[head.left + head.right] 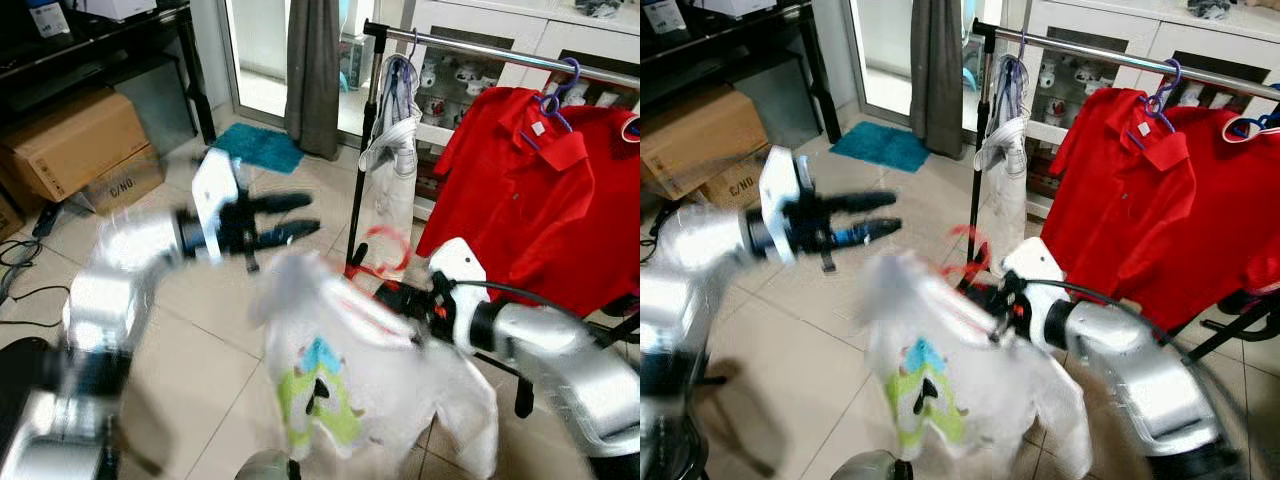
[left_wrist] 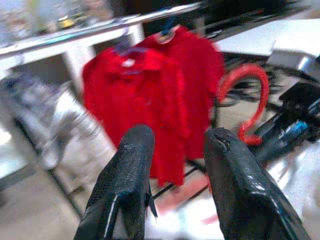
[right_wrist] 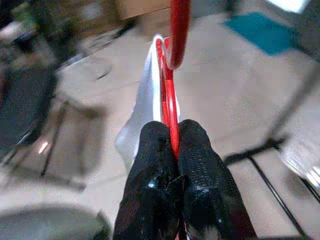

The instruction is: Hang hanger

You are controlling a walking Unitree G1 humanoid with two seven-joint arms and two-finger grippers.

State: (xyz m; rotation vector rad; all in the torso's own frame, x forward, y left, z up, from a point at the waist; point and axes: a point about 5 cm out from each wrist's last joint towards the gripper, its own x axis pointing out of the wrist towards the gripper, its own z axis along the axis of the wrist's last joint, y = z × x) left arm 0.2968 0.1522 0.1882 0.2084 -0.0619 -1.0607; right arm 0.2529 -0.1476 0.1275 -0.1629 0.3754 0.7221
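A red hanger (image 1: 385, 262) carries a white shirt (image 1: 345, 385) with a blue and green print; the shirt hangs blurred in front of me. My right gripper (image 3: 171, 142) is shut on the red hanger (image 3: 170, 100) just below its hook. My left gripper (image 1: 295, 218) is held out open to the left of the shirt, touching nothing. In the left wrist view its fingers (image 2: 131, 165) stand apart, with the hanger's red hook (image 2: 250, 95) beyond them. The silver clothes rail (image 1: 500, 50) runs across the upper right.
Two red polo shirts (image 1: 530, 190) and a white garment (image 1: 392, 150) hang on the rail. The rack's black upright (image 1: 366, 140) stands just behind the hanger. Cardboard boxes (image 1: 70, 145) sit under a black table on the left. A teal mat (image 1: 258, 146) lies on the tiled floor.
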